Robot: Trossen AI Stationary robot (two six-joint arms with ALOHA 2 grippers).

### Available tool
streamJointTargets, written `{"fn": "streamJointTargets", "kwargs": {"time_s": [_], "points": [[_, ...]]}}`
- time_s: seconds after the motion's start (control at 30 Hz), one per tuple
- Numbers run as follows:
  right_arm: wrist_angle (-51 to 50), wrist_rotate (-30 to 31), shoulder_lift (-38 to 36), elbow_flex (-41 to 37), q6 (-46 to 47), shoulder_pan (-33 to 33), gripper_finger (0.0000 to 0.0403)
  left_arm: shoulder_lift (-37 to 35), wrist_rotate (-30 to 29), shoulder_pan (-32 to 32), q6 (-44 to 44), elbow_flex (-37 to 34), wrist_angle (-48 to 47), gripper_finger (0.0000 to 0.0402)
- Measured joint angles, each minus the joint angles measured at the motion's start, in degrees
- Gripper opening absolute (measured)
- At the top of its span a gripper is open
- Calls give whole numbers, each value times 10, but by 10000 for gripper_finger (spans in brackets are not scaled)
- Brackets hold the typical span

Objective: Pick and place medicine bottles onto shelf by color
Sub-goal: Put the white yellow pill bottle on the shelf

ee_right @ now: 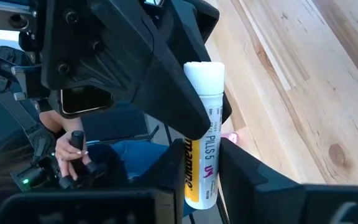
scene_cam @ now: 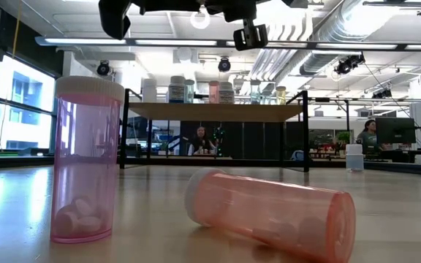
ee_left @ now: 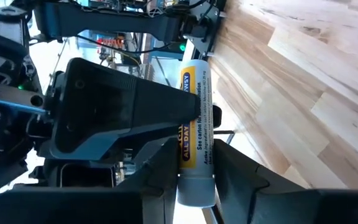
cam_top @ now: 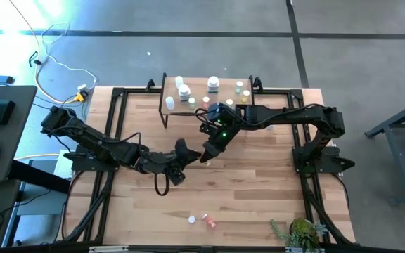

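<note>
Two pink translucent plastic pill bottles sit nearest me on the wooden tabletop [cam_top: 259, 190]: one upright [scene_cam: 86, 161], one lying on its side [scene_cam: 269, 212], both well apart from the arms. Mid-table, both grippers meet on one white cylindrical bottle with a yellow label [ee_left: 195, 124]. My left gripper [ee_left: 194, 165] is clamped on one end, and my right gripper [ee_right: 199, 171] has its fingers pinched on the other end, so both are closed on the same bottle, held clear above the wood. Reads as a handover step, left to right, I judge, since the right arm is the one reaching from the shelf side.

Farther back stands the small light-wood shelf on black metal legs [cam_top: 171, 88], already carrying several white, green and yellowish bottles [cam_top: 183, 91]. Beyond the table, a person sits in the room.

Next move, my call: left lets go and backs off, then right carries the white bottle to the shelf and sets it with the other white ones. Risk is slip or tilt when left releases.
</note>
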Motion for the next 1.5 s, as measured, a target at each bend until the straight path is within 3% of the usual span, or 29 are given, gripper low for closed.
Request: {"fn": "streamJointTargets", "kwargs": {"time_s": [0.23, 0.87, 1.13, 1.5], "points": [[0, 5, 0, 0, 10, 0, 59, 0, 0, 0, -79, 0, 0, 106], [0, 16, -1, 0, 9, 0, 56, 0, -26, -2, -460, 0, -1, 194], [0, 24, -2, 0, 8, 0, 56, 0, -28, -4, -537, 0, -2, 203], [0, 28, -9, 0, 14, 11, 56, 0, -35, -4, -562, 0, -3, 203]]}}
